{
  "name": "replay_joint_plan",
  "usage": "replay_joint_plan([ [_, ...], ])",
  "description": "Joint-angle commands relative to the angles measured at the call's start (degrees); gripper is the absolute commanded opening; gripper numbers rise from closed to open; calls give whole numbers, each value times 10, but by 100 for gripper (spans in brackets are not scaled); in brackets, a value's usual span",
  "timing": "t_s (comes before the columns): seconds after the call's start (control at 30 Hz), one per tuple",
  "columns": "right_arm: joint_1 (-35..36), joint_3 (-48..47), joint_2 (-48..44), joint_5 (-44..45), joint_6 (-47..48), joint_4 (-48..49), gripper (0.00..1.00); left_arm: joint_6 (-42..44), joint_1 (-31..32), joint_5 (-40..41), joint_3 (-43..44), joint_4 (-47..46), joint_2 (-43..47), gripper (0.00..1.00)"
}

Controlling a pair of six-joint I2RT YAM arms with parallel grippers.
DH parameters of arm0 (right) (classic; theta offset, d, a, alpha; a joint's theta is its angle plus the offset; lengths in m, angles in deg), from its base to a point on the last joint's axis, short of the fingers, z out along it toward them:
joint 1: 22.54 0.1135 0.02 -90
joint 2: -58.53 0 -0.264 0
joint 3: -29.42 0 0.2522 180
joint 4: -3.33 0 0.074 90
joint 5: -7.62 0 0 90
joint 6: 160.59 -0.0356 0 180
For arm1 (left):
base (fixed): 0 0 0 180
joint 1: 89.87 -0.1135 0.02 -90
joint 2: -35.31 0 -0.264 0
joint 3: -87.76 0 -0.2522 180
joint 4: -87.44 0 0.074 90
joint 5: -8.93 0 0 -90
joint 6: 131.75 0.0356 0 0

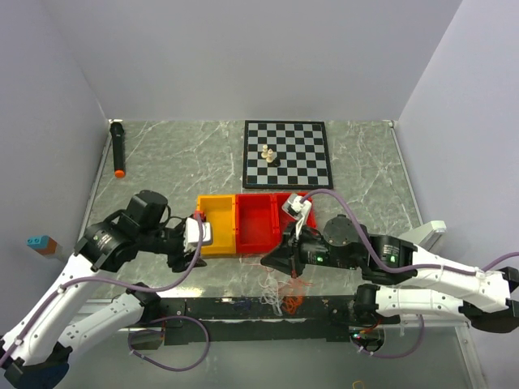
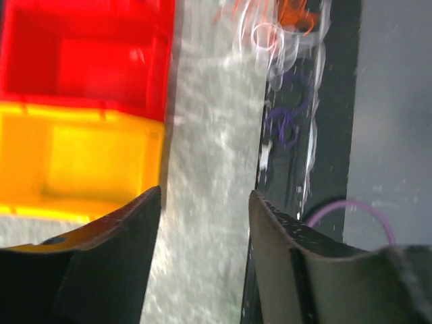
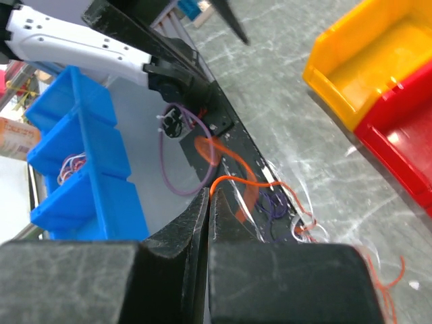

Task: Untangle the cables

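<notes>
**Item 1. Cables** [image 1: 280, 298]: hair-thin flexible wires in orange, white, red and purple. Most were heaped as one loose bunch at the near edge of the grey marbled table [image 1: 365, 170], partly over the black base rail [image 1: 211, 306] between the two arms. The strands crossed and looped through one another, but the purple one lay apart on the black rail, beside the bunch.

**Item 2. Right gripper** [image 3: 208, 196]: jaws pressed together. An orange wire [image 3: 223, 179] ran into the seam at the fingertips and was judged pinched there. The rest of it trailed to the bunch just below.

**Item 3. Left gripper** [image 2: 204, 197]: jaws apart with bare marble between them, nothing held. It sat beside the yellow plastic bin [image 1: 217, 223], with the bunch ahead of it and untouched.

**Item 4. Red plastic bin** [image 1: 259, 223]: touching the yellow bin, mid-table. As far as could be seen, neither bin held any wire.

**Item 5. Blue divided plastic tray** [image 3: 81, 155]: off the table's near side. A few thin wires were visible in one compartment; whether they came from the bunch could not be told.

**Item 6. Black-and-white chessboard** [image 1: 288, 154] and **black marker with orange tip** [image 1: 118, 150]: at the far side, well apart from the work.

**Progress:** judged early. One orange strand appeared to be gripped for drawing out, and only the purple wire lay apart from the bunch. Left to do:
- Pull the orange wire free without dragging the knot along.
- Free the white and red strands in turn.
</notes>
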Motion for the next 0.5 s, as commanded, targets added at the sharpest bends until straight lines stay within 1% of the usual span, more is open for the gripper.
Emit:
replay_joint_plan([
  [0.0, 10, -69, 22, -5, 23, 1, 0, -28, -1, -85, 35, -77, -17, 61],
  [0.2, 15, -113, 46, -10, 41, -1, 0, -77, -2, -136, 3, -145, -3, 64],
  [0.27, 16, -125, 55, -13, 46, 1, 0, -92, -2, -158, 7, -170, -3, 65],
  [0.47, 20, -165, 84, -23, 59, 20, 0, -86, -2, -235, 13, -173, -35, 68],
])
